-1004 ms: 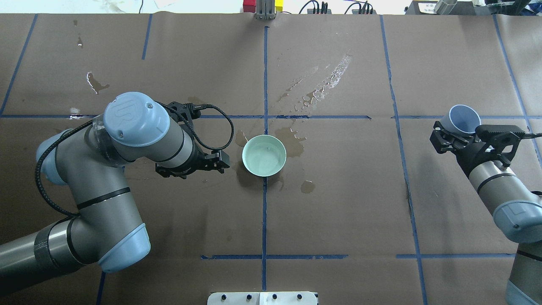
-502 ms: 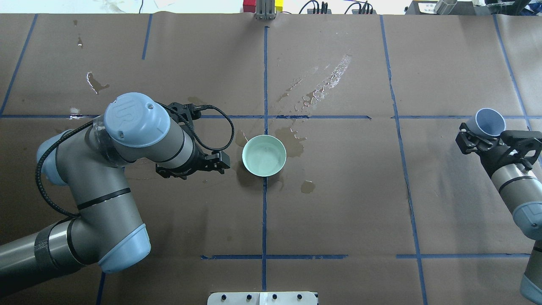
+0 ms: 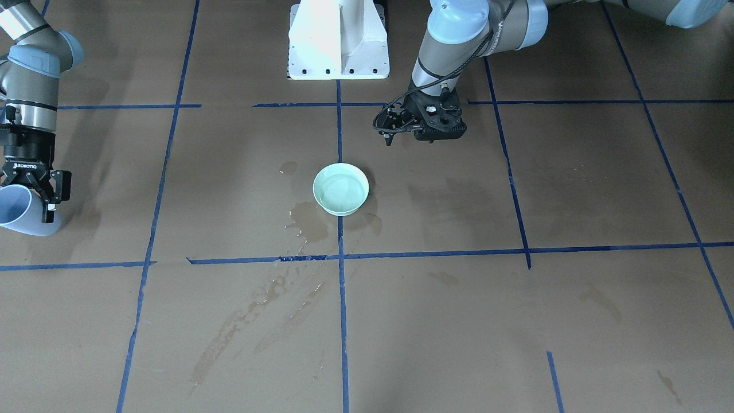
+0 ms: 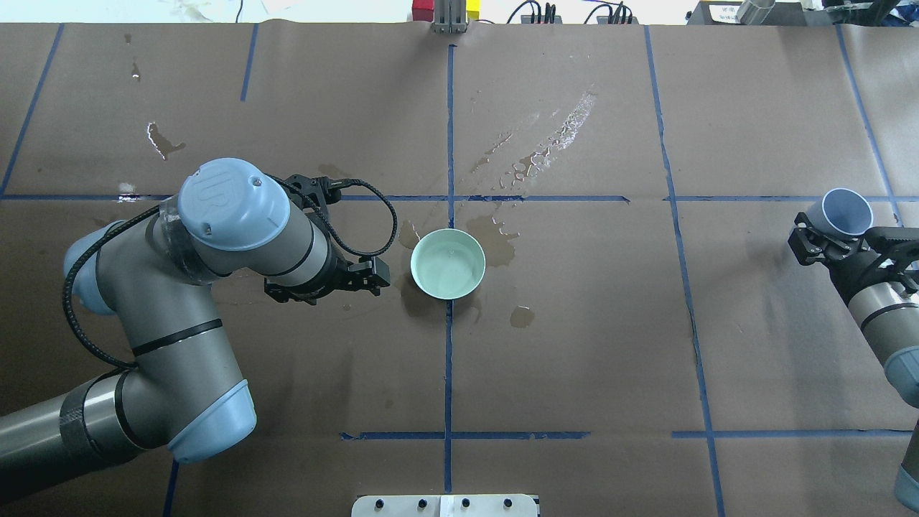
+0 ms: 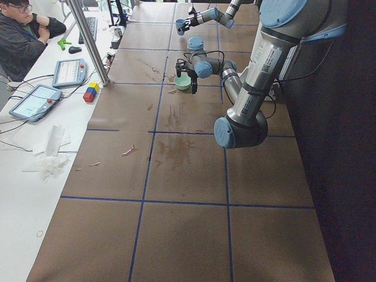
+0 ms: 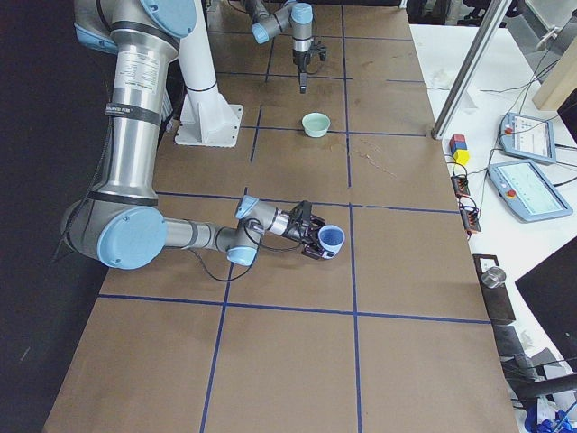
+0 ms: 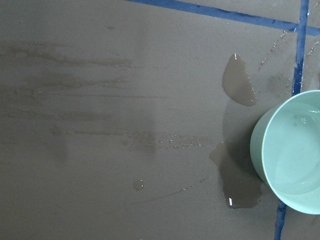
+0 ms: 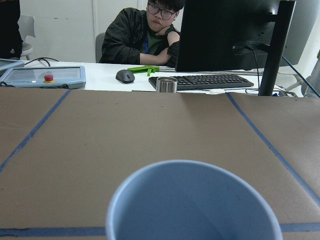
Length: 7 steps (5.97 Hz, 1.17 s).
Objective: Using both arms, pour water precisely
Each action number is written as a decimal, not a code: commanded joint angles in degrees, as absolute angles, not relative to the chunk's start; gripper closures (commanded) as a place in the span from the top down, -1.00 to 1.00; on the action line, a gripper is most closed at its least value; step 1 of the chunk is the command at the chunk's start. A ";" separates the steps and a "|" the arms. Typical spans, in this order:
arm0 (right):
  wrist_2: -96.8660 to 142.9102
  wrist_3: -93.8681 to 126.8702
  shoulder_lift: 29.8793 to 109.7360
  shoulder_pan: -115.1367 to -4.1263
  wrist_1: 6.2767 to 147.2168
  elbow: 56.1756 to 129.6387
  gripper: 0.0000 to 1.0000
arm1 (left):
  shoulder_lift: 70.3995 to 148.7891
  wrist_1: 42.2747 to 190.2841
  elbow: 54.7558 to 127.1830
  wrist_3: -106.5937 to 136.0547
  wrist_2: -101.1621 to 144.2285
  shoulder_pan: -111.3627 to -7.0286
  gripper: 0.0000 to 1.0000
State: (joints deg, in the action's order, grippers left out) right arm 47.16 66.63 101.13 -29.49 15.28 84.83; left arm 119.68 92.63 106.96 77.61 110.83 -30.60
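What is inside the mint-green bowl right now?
The bowl holds a shallow layer of clear water. Nothing else shows inside; the brown sheet beneath it is covered.

Grey tubes, pale blue joint caps on left arm (image 4: 179,352) and right arm (image 4: 872,309). Big cap (image 4: 231,201): embossed "UR", small screws at rim. Black ribbed cable (image 4: 66,309) at 9 o'clock of left elbow. Right gripper (image 3: 26,209) black, white "ROBOTIQ" lettering. White base (image 3: 338,40).

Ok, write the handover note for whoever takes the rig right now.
Right gripper: shut on the cup, tilted, far off to the robot's right; no water visible inside.
Left gripper: empty, beside the bowl, apart from it; open or shut unclear.
The bowl, at centre, holds the water; spills on the paper around it.
Done: pour, it seems. Left: probably set the cup down.
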 commanded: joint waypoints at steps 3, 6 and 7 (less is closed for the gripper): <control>46.49 66.62 100.90 -29.18 15.21 84.73 -0.08 | 119.62 93.52 106.35 77.61 110.83 -30.59 1.00; 46.41 66.71 100.90 -28.92 15.29 84.64 0.99 | 119.62 93.52 106.26 77.61 110.83 -30.59 1.00; 46.41 66.71 100.90 -28.65 15.29 84.64 0.99 | 119.62 93.52 106.26 77.61 110.83 -30.59 1.00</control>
